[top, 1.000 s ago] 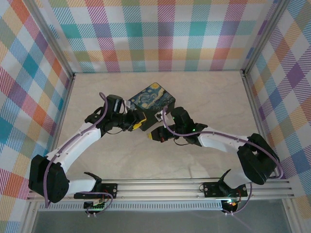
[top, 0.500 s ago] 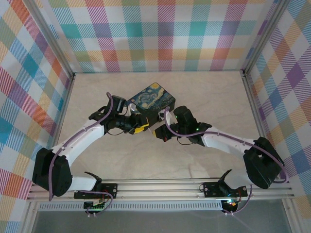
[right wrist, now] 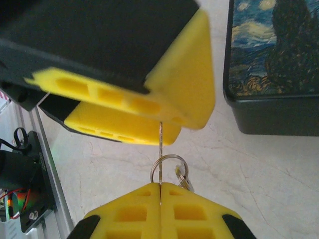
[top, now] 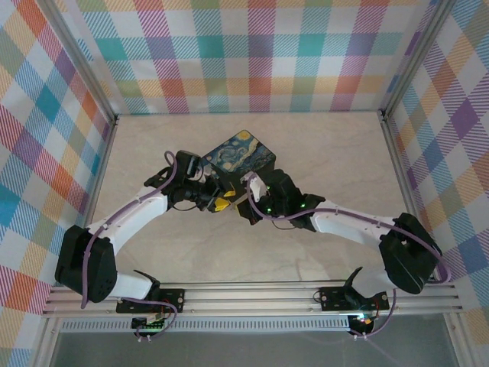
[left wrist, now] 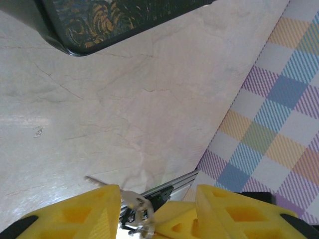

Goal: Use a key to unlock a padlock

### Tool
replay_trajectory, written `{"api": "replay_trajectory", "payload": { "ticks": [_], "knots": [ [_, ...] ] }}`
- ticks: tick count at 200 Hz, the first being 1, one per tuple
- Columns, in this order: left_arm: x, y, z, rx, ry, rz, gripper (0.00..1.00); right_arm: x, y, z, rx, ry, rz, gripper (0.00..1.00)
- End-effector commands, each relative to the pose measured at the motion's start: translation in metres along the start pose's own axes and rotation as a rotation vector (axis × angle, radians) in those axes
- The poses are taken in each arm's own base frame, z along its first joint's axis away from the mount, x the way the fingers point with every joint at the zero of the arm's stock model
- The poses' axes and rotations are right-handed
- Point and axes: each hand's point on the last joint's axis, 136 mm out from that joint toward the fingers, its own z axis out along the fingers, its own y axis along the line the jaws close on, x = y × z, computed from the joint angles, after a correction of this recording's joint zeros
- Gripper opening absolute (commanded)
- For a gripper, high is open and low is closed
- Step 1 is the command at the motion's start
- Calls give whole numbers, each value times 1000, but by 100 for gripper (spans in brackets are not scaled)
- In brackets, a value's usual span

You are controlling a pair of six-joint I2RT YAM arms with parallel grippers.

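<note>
Clearance shows between the left fingers [left wrist: 75, 216], spread either side of the key [right wrist: 160, 158]. We read its long axis as running straight from them to the right fingers [right wrist: 124, 214], which pinch one blade above the worktop [right wrist: 279, 169], ring just outside their tips. The free blade points toward the left arm.

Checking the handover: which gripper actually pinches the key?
The right gripper: its yellow fingers are shut on the thin blade of the key, while the left gripper has its fingers standing apart.
</note>
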Motion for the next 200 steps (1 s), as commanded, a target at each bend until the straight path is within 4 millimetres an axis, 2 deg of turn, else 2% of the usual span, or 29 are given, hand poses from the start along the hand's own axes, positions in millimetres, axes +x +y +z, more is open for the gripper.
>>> {"api": "replay_trajectory", "payload": {
  "ticks": [1, 50, 91, 161, 185, 200],
  "knots": [
    [-4, -1, -3, 2, -14, -56, 43, -7, 1, 3, 20, -12, -42, 0],
    [-3, 13, -6, -63, -26, -81, 38, -16, 4, 6, 81, -50, -107, 0],
    [-4, 18, -5, -77, -33, -92, 31, -17, 15, 11, 98, -56, -183, 0],
    [-4, 24, -4, -93, -37, -98, 11, -8, 19, 22, 149, -8, -261, 1],
    [-4, 26, -5, -103, -40, -93, 0, -9, 18, 23, 157, -16, -254, 3],
    [-4, 28, -5, -110, -44, -86, 0, -9, 15, 23, 175, -16, -241, 9]
  ]
}}
